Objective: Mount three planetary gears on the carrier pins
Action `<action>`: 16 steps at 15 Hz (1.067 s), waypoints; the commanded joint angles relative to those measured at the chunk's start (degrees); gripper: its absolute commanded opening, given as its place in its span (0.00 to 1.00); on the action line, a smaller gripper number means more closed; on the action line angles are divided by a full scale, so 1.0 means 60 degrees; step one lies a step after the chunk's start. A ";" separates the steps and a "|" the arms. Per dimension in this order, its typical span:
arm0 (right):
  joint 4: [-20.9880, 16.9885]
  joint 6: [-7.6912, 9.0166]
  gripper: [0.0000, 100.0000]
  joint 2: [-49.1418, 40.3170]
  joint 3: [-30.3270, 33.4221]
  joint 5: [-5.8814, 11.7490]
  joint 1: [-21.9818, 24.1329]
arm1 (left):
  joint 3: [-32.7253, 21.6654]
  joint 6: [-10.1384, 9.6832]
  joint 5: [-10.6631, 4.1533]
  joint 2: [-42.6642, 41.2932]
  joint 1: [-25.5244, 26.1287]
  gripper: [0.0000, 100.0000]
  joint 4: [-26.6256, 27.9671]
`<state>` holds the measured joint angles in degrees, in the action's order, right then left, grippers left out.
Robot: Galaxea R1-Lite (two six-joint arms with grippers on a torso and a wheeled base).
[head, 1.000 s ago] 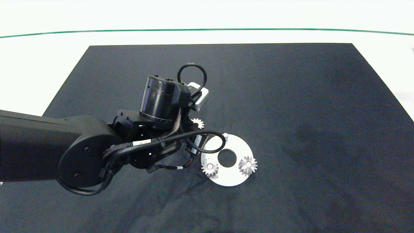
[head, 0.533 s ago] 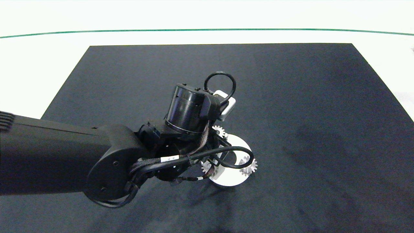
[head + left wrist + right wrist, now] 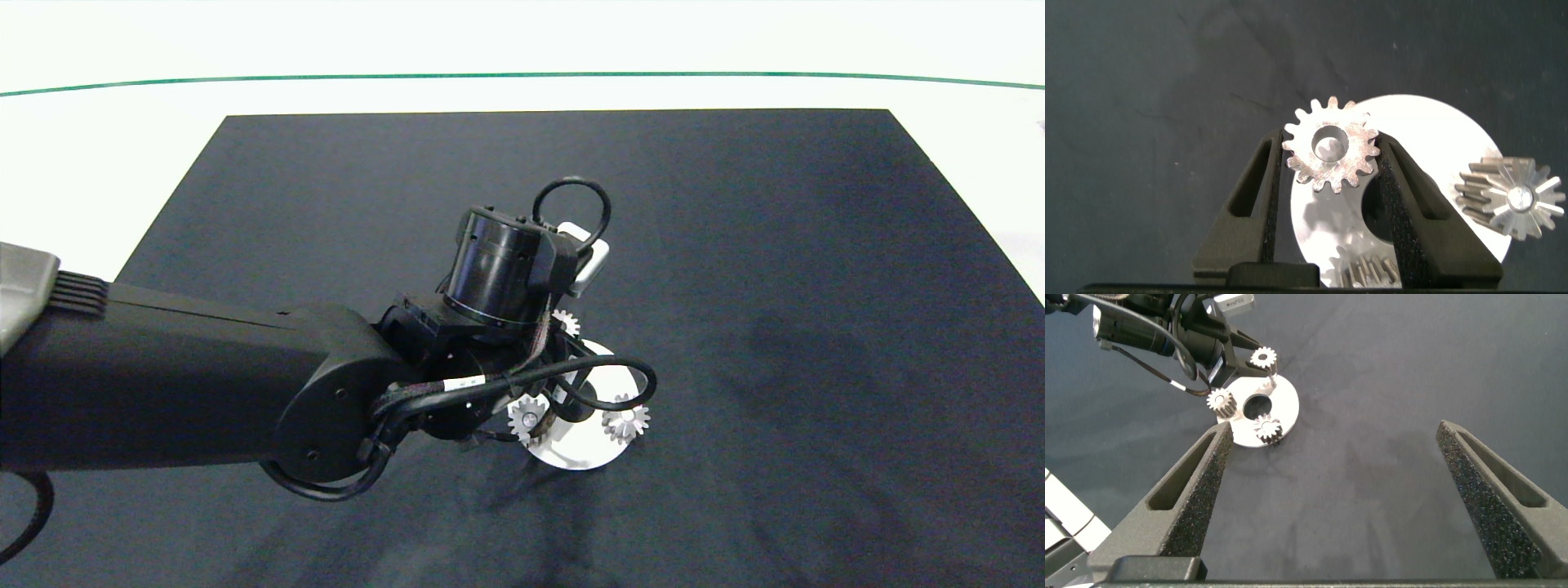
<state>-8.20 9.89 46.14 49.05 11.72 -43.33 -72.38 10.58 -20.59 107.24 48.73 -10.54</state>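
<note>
While two planetary gears (image 3: 529, 419) already sit on the white disc (image 3: 581, 453), the left gripper (image 3: 1331, 159) clamps the third gear (image 3: 1330, 153) flat by its teeth, hole lined toward the last carrier pin (image 3: 1271, 373) (partly hidden); the right gripper (image 3: 1343, 445) waits well apart, fingers spread.

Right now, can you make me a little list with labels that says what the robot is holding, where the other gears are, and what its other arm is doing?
holding: left tool grips the third gear by its toothed edge
where held gear is: above the white disc, near its far rim
gears on disc: two, near-left gear and near-right gear
empty pin: mostly hidden by the arm and held gear
right tool: open, holding nothing, away from the disc
surface: black mat
</note>
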 commanded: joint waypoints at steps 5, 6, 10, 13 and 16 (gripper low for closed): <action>-0.0010 0.0022 1.00 0.0000 -0.0002 0.0010 -0.0001 | -0.0037 0.0009 -0.0025 0.0144 0.0111 0.13 -0.0030; -0.0010 0.0022 1.00 0.0000 -0.0002 0.0010 -0.0001 | -0.0052 0.0009 -0.0025 0.0159 0.0170 0.13 -0.0030; -0.0010 0.0037 1.00 0.0000 -0.0002 0.0010 -0.0001 | -0.0140 0.0082 -0.0025 0.0291 0.0170 0.13 -0.0044; -0.0010 0.0037 1.00 0.0000 -0.0002 0.0010 -0.0001 | -0.0271 0.0126 -0.0025 0.0291 0.0170 0.13 -0.0030; -0.0010 0.0037 1.00 0.0000 -0.0002 0.0010 -0.0001 | -0.0271 0.0155 -0.0025 0.0291 0.0170 0.13 -0.0030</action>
<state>-8.23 10.03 46.12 49.05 11.72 -43.30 -74.12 11.46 -20.61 108.87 49.75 -10.67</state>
